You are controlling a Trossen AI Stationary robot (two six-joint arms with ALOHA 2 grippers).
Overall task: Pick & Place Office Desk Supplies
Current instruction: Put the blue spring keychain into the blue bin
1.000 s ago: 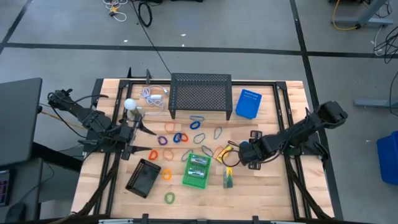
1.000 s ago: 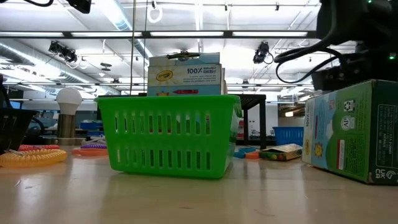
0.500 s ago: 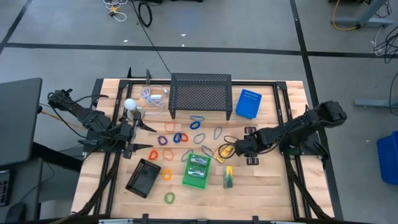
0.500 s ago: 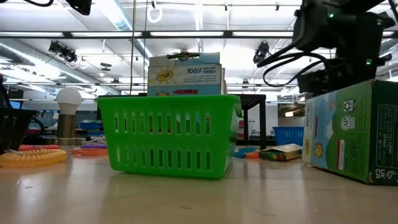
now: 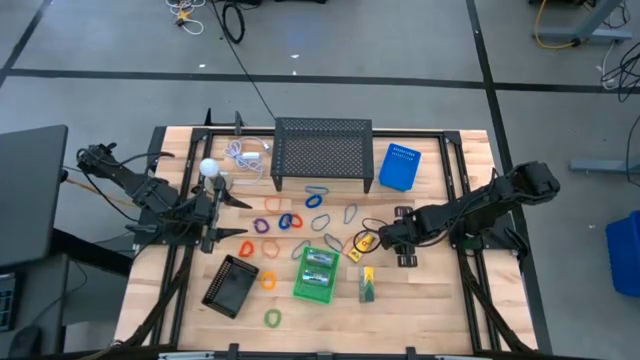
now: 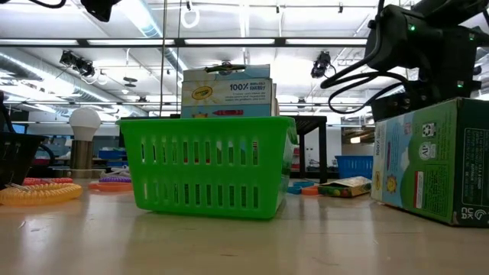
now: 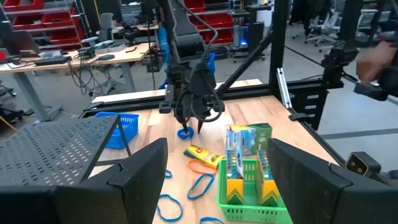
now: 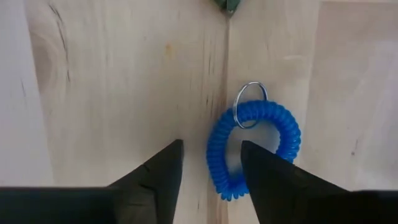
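Your right claw (image 5: 391,238) hangs low over the wooden bench (image 5: 440,310), to the right of the middle. Its 2 fingers (image 8: 155,171) are partly spread, with a gap between them. A blue coil loop (image 8: 252,146) with a small metal ring lies flat on the bench under it. One side of the loop sits in the gap between the fingers. The fingers are not pinching it. From your left wrist view you see that same claw pointing down at the blue loop (image 7: 184,132).

Just to the left of your right claw lies a small yellow crayon box (image 5: 361,243) on its side. A 2nd crayon box (image 5: 367,284) lies a bit nearer the front edge. The green basket (image 5: 316,273) sits near the middle of the bench with crayon boxes standing in it.

Many more loops (image 5: 290,221) in orange, blue, red and purple lie spread between the basket and the black mesh stand (image 5: 322,148) at the back. A green loop (image 5: 272,318) lies alone near the front edge. An orange loop (image 5: 268,281) lies between the basket and a black tray (image 5: 231,285).

Your left claw (image 5: 226,218) waits at the left side of the bench, near the white ball (image 5: 208,168). Its fingers (image 7: 140,177) are spread wide and hold nothing.
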